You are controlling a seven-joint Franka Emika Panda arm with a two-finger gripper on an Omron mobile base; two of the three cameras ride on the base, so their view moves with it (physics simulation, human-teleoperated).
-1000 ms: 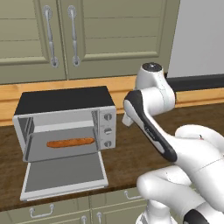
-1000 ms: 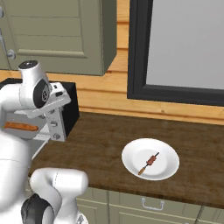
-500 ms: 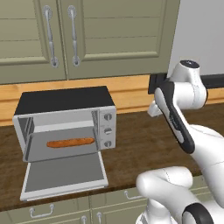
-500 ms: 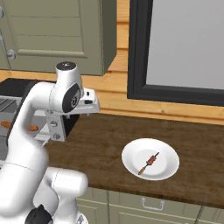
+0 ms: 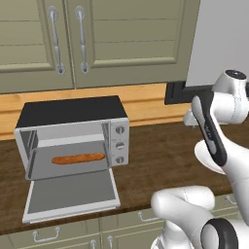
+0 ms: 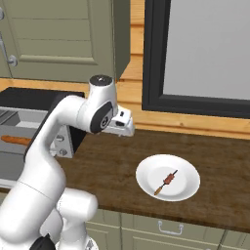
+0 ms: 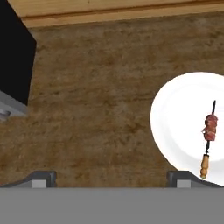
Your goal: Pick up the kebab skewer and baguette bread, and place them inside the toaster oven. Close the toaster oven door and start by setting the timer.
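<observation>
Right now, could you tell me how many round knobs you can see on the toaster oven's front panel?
3: the knobs sit stacked in a column on the toaster oven's right panel, top, middle and bottom, beside the open door.

I am looking down on a dark brown wooden counter (image 5: 160,151) that is running along a lighter wood backsplash. The toaster oven (image 5: 73,131) is sitting directly on it toward the left, its toaster oven door (image 5: 73,194) lying dropped open over the counter's front edge. Well apart to the right, a white plate (image 6: 188,188) is resting flat on the wood. In my hand view, the plate's rim (image 7: 159,131) is showing at the right and the oven's black corner (image 7: 15,57) at the left, bare wood lying between them.
</observation>
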